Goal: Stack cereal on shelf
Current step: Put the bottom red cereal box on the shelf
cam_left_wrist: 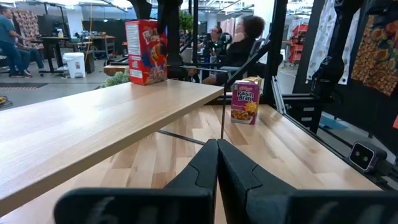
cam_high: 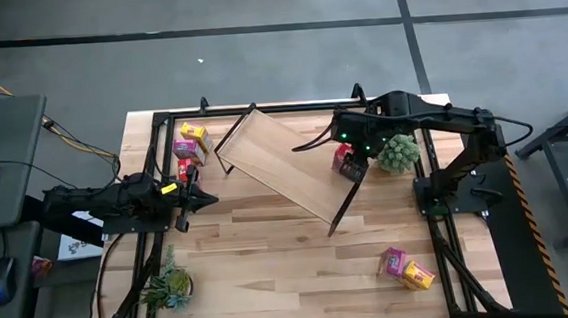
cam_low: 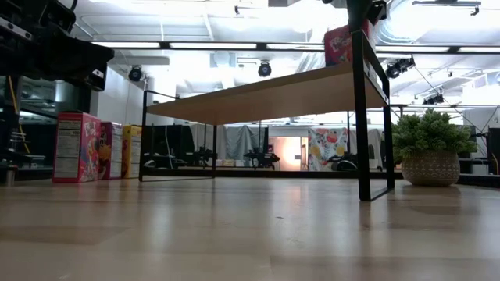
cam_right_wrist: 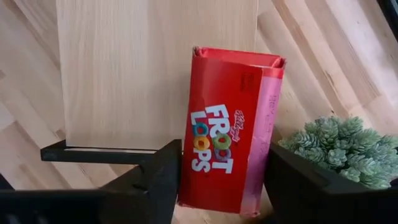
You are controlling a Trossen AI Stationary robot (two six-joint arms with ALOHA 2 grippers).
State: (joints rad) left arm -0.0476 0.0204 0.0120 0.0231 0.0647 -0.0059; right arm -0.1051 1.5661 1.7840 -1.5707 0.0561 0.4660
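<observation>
The shelf (cam_high: 284, 159) stands slantwise on the table's far middle. A red cereal box (cam_high: 343, 161) stands upright on the shelf board's right end, and also shows in the left wrist view (cam_left_wrist: 146, 53). My right gripper (cam_high: 350, 164) is opening around it. My left gripper (cam_high: 202, 198) is shut and empty, high over the table left of the shelf. A yellow box (cam_high: 194, 132), a pink box (cam_high: 188, 148) and a red box (cam_high: 184, 169) stand on the table at the far left. A pink box (cam_high: 391, 262) and a yellow box (cam_high: 417, 273) stand at the near right. My right gripper is opening with the red cereal box between its two fingers, one on each narrow side (cam_right_wrist: 186, 168), near the box's upper end. The fingers come from above, slanting down. The box stands upright with its bottom on the shelf board (cam_left_wrist: 149, 81).
A potted plant (cam_high: 399, 153) stands on the table close to the right of the shelf's end and my right gripper. A second plant (cam_high: 168, 285) stands at the near left. Bare tabletop (cam_high: 281, 259) lies near of the shelf. People sit in the room beyond.
</observation>
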